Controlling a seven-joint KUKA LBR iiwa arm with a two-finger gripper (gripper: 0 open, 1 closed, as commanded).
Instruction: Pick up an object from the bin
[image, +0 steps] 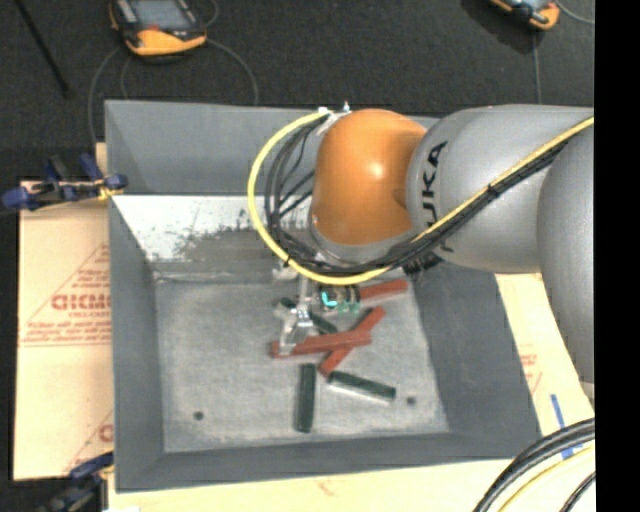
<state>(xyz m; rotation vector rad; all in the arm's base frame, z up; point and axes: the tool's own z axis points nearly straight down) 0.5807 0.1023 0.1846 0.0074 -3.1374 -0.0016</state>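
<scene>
**Gripper low at the left end of a red bar, mid-bin**

Nearest in the grey bin (132, 340), a dark green bar (305, 398) lies on the floor pointing near to far. Just right of it, a second dark green bar (362, 386) lies slanted, its left end close to the first bar's far end. Beyond them a long red bar (315, 345) runs almost left to right, and another red bar (364, 324) slants over its right end. The gripper (295, 330) is down at the long red bar's left end. Whether it is apart, together or clamped on that bar cannot be told. Farther right, a third red bar (388, 289) pokes out from under the arm. Farthest is the arm's orange cover (365, 180), ringed by cables.
</scene>
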